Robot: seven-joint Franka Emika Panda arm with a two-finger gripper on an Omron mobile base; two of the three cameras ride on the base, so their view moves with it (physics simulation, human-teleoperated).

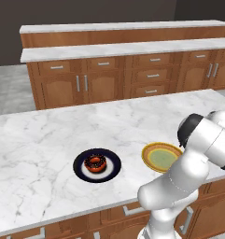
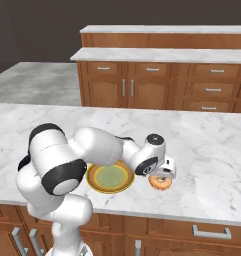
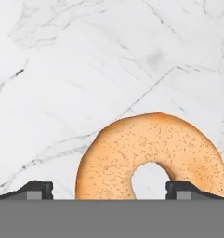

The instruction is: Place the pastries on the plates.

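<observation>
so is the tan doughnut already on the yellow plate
No, the tan doughnut lies on the marble counter beside the yellow plate.

Tool (image 2: 162, 176) low, jaws apparently wide apart

You see a white, grey-veined marble surface (image 1: 34, 144), polished. The tan doughnut (image 3: 148, 155) looks matt and finely speckled. The cabinets (image 1: 132, 77) are reddish wood with metal handles. The arm (image 2: 99, 147) is glossy white plastic.
</observation>
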